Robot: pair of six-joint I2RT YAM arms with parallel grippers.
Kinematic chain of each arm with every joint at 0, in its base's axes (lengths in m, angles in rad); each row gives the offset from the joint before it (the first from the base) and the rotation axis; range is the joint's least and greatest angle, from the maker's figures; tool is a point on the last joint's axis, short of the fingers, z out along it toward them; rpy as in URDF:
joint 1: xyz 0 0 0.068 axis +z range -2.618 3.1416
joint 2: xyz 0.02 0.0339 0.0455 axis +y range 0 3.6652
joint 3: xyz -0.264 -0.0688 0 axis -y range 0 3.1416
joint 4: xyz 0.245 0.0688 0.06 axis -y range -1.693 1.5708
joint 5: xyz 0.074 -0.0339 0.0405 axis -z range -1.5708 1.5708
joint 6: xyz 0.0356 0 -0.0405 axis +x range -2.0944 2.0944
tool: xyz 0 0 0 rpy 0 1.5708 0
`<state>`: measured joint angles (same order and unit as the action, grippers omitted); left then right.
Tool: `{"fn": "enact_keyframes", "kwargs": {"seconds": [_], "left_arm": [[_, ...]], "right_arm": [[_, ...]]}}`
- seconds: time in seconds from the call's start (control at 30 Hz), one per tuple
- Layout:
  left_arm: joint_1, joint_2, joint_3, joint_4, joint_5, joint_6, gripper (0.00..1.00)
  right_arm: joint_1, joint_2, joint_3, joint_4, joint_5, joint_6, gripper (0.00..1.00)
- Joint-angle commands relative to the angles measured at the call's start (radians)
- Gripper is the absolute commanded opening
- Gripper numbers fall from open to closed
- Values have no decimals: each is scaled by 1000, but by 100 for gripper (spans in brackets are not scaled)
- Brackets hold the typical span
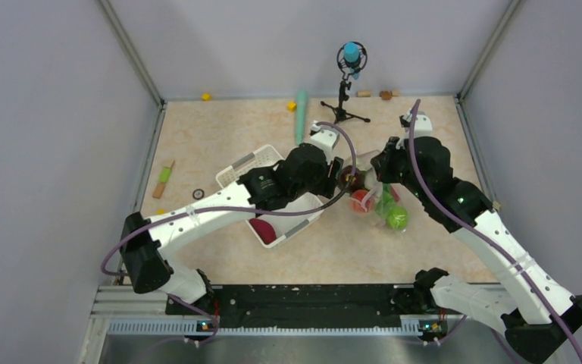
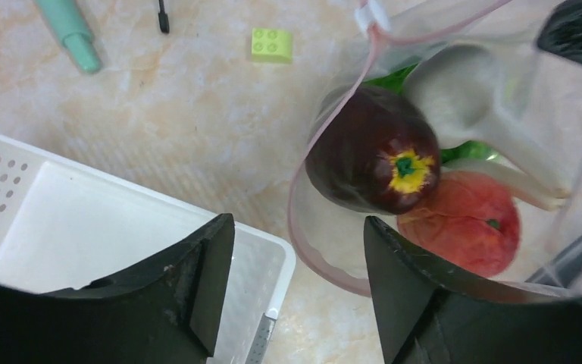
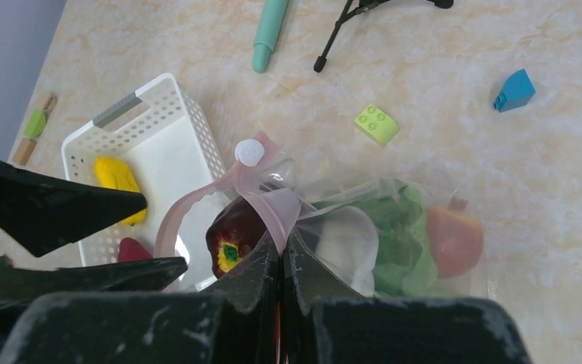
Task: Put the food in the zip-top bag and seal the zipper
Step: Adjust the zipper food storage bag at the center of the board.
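The left tool (image 2: 297,231) hangs with its jaws spread wide and nothing between them, just over the corner of the white basket (image 2: 15,152) and facing the mouth of the zip-top bag (image 3: 348,193). The right tool (image 3: 282,254) is pinched tight on the pinkish zipper (image 3: 189,201), and the mouth gapes in a loop above the tabletop (image 1: 220,129). The dark maroon root (image 2: 367,148) sits right in the opening. Deeper in lie the red apple (image 2: 462,224), the green leafy cabbage (image 3: 398,235) and a whitish piece (image 2: 470,98). A yellow corn-like piece (image 3: 117,176) lies in the basket.
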<state>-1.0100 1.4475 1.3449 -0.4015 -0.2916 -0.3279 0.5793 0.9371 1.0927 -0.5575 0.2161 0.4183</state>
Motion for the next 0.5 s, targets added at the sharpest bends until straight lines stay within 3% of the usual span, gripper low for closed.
{"fn": "enact_keyframes", "kwargs": {"seconds": [0.0, 0.1, 0.2, 0.33, 0.47], "left_arm": [[1, 63, 63, -40, -41, -48, 58], [1, 77, 64, -32, 8, -40, 37], [1, 86, 65, -31, 27, -40, 0], [2, 54, 75, -10, 13, -14, 0], [1, -21, 91, 78, 92, 80, 0]], "right_arm": [[-12, -16, 6, 76, -20, -17, 0], [-12, -20, 5, 76, -15, -16, 0], [-12, -20, 5, 76, -17, -18, 0], [-13, -20, 9, 76, -23, -23, 0], [-13, -19, 50, 56, -21, -50, 0]]}}
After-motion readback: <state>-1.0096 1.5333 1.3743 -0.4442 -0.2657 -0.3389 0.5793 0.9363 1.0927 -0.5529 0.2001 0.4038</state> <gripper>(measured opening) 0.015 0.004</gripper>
